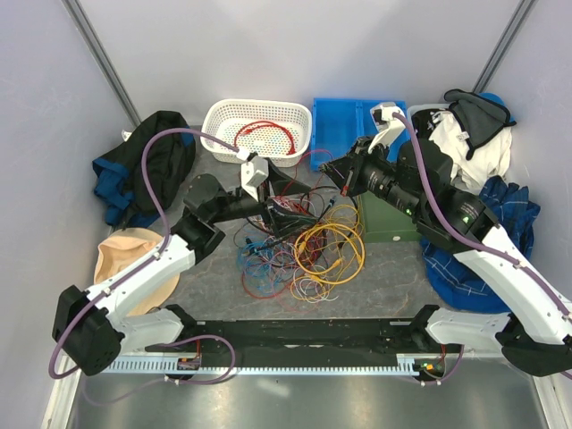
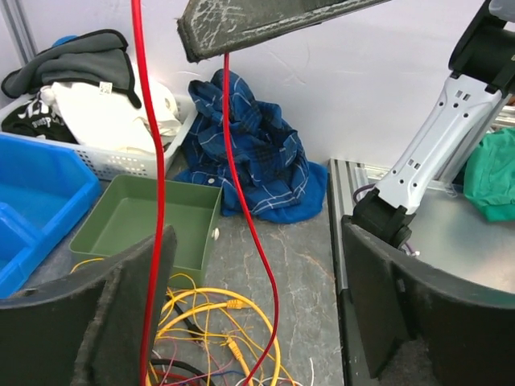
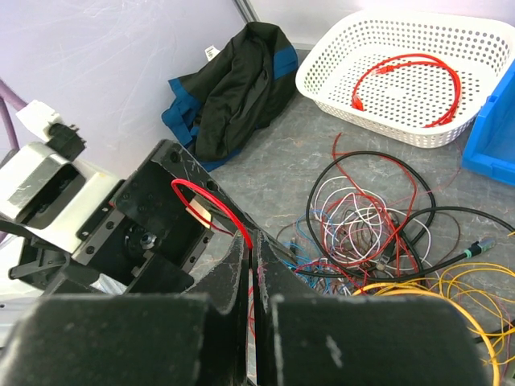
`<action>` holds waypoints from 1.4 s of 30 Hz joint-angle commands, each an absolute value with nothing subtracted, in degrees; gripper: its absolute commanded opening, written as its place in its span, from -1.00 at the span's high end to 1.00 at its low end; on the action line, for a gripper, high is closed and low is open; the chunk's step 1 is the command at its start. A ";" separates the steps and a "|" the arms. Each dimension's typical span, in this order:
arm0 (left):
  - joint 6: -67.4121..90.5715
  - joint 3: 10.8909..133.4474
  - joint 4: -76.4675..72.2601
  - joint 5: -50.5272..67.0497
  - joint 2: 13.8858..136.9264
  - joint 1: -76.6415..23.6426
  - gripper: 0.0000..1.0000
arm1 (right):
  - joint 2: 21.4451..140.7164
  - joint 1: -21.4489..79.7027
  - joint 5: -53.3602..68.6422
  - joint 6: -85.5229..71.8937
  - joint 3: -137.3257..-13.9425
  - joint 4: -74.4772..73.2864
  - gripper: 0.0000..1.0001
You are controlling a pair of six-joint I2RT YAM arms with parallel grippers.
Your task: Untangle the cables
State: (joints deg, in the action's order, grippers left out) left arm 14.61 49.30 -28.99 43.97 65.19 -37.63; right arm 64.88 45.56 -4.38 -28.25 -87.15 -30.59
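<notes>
bright, even light; soft shadows

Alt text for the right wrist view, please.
The right claw is shut on a thin red cable arching away from its tips. Beyond lie a tangle of coloured cables and a white perforated plastic basket holding a looped red cable.

Robotics lab test cell: plain pale wall panels point(image 1: 286, 54) on metal posts point(image 1: 101, 55), grey tabletop point(image 1: 393, 268) edged by slotted rail point(image 1: 295, 366), props sorted into white baskets, blue bin point(image 1: 335, 125) empty.
</notes>
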 commanded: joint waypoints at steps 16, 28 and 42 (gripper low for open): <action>23.89 60.98 -23.56 45.71 73.38 -32.18 0.96 | 62.50 45.18 -8.35 -26.89 -85.26 -29.35 -0.46; 34.98 86.63 -13.72 40.26 91.21 -21.37 0.97 | 53.10 45.18 -16.61 -28.47 -72.00 -24.98 -0.96; 41.48 141.74 -7.11 35.69 125.76 -13.54 0.96 | 43.51 45.18 -18.89 -29.80 -49.58 -18.55 -0.96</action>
